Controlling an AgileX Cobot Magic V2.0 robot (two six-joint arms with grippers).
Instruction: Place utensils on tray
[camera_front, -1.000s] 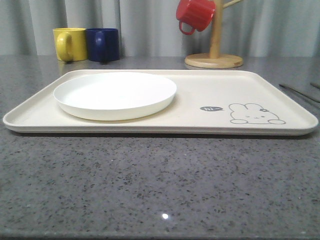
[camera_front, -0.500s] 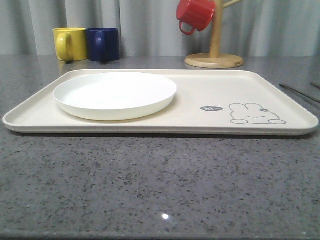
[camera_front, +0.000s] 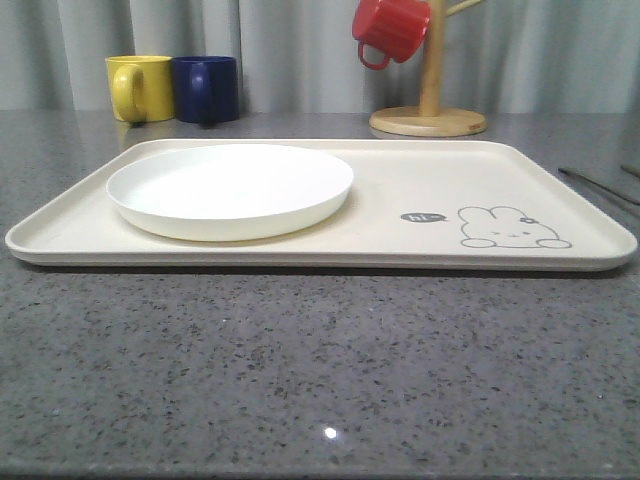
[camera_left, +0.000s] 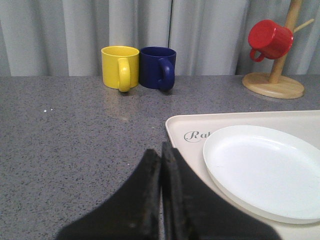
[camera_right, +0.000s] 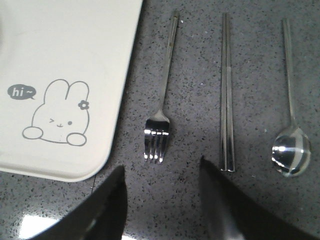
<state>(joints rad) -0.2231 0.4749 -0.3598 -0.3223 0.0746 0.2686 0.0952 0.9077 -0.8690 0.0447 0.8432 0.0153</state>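
Note:
The cream tray (camera_front: 400, 180) with its grey rabbit drawing lies across the table. In the right wrist view its corner (camera_right: 95, 60) shows beside three silver utensils on the grey counter: a fork (camera_right: 162, 95), a pair of chopsticks (camera_right: 226, 95) and a spoon (camera_right: 291, 125). My right gripper (camera_right: 162, 172) hangs open above the counter just short of the fork's tines, holding nothing. My left gripper (camera_left: 161, 150) is shut and empty, over the counter at the tray's (camera_left: 180, 125) left corner. Thin utensil handles (camera_front: 598, 185) show at the front view's right edge.
A round white plate (camera_front: 230, 188) sits on the tray's left half. Yellow (camera_front: 140, 88) and blue (camera_front: 207, 88) mugs stand behind the tray. A wooden mug tree (camera_front: 430, 110) with a red mug (camera_front: 390, 30) stands at the back right.

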